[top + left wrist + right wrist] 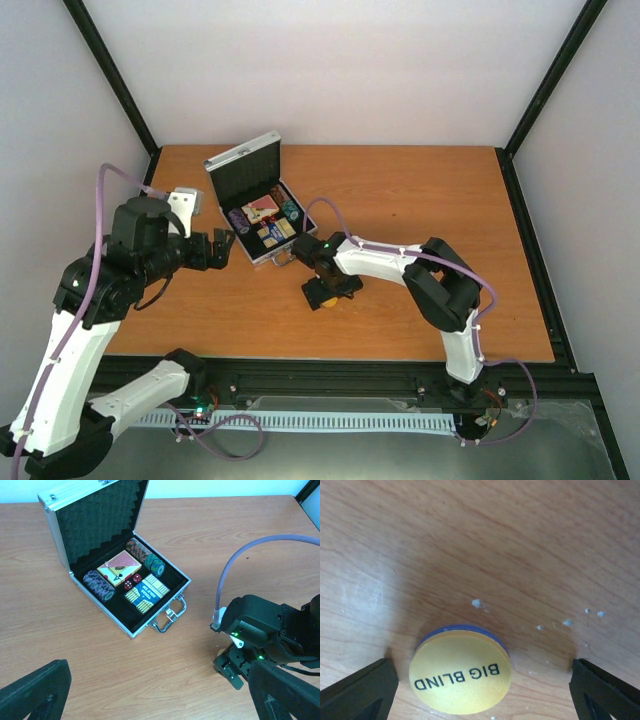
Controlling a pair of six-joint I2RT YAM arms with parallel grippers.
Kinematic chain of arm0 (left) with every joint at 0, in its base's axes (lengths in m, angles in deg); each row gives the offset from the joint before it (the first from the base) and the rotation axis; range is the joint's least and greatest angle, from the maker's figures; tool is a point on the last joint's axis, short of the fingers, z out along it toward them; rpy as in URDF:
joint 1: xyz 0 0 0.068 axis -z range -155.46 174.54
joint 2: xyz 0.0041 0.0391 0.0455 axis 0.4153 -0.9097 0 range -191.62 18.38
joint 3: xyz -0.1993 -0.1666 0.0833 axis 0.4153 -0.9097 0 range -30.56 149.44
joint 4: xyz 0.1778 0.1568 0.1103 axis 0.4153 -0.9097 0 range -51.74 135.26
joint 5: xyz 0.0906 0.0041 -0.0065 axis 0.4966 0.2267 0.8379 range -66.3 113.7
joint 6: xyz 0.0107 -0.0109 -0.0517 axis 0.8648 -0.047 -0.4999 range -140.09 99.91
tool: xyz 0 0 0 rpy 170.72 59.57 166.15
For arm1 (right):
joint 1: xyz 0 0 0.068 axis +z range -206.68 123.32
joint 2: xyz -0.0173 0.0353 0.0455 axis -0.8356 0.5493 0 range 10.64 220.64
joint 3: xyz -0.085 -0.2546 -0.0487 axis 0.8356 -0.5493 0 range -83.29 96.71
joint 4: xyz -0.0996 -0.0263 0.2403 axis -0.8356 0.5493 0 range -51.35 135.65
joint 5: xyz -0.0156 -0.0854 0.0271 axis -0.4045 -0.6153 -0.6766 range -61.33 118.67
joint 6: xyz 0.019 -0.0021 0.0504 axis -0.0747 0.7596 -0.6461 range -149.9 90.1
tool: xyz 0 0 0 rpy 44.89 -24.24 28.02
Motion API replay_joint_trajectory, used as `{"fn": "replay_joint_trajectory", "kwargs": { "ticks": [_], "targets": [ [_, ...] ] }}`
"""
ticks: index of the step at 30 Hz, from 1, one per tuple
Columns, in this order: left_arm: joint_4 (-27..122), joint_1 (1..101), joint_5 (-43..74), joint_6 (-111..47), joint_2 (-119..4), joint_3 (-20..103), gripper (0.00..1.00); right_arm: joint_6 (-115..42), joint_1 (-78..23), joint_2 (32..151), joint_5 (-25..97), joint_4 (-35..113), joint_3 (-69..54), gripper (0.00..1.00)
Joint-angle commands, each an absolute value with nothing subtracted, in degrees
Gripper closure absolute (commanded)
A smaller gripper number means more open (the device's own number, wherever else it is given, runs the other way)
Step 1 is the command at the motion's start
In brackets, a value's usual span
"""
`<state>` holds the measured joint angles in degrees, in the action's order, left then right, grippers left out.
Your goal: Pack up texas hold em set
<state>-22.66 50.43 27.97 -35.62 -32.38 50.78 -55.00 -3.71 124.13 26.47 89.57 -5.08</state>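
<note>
1. The button (460,677), yellow and marked BIG BLIND, lies on the table near the handle side of the case (100,520).
2. The right gripper (481,690) straddles it, jaws wide, clear of it on both sides.
3. The left gripper (224,246) hovers left of the case, jaws wide, empty.
4. The case is open, holding chip stacks (99,584), decks (120,566) and dice (131,581).

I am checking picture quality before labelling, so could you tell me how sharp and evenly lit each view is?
Top view: soft, even light, no glare, the case small and slightly soft. Left wrist: case contents crisp, its own end effector fingers blurred at the bottom corners. Right wrist: button lettering sharp, a dim shadow pooled around it on the table.
</note>
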Motion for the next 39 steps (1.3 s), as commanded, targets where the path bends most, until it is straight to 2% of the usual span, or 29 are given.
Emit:
{"fn": "replay_joint_trajectory", "kwargs": {
  "ticks": [1,4,8,17,21,28,30,34,39],
  "targets": [
    [-23.73,50.47,28.01,-36.39,-31.94,51.16,0.00,-56.43,-2.89,126.29,25.43,89.18,-4.17,0.05],
    [-23.82,50.50,28.31,-36.20,-32.10,51.26,0.00,-57.11,-2.89,126.54,24.77,89.41,-4.12,0.07],
    [-23.90,50.44,28.66,-35.85,-32.16,51.14,0.00,-57.39,-2.74,127.37,24.88,89.95,-3.84,0.17],
    [-23.55,50.47,29.05,-35.20,-32.24,50.40,0.00,-59.22,-0.26,128.95,24.11,91.70,-3.48,0.27],
    [-23.48,50.47,29.38,-34.88,-32.07,50.06,0.00,-59.82,0.35,129.46,24.23,92.04,-3.70,0.39],
    [-23.81,50.47,29.91,-34.04,-31.91,49.97,0.00,-60.75,0.45,129.88,22.96,92.63,-3.85,0.42],
    [-23.97,50.47,30.25,-33.82,-31.78,49.96,0.00,-60.73,0.45,130.19,22.87,92.83,-3.84,0.46],
    [-24.35,50.47,30.79,-33.46,-31.41,49.94,0.00,-61.08,0.45,130.73,22.74,93.12,-3.67,0.62],
    [-24.44,50.47,30.99,-33.36,-31.12,50.12,0.00,-61.46,0.45,130.67,21.81,94.10,-2.19,0.71]
  ]
}}
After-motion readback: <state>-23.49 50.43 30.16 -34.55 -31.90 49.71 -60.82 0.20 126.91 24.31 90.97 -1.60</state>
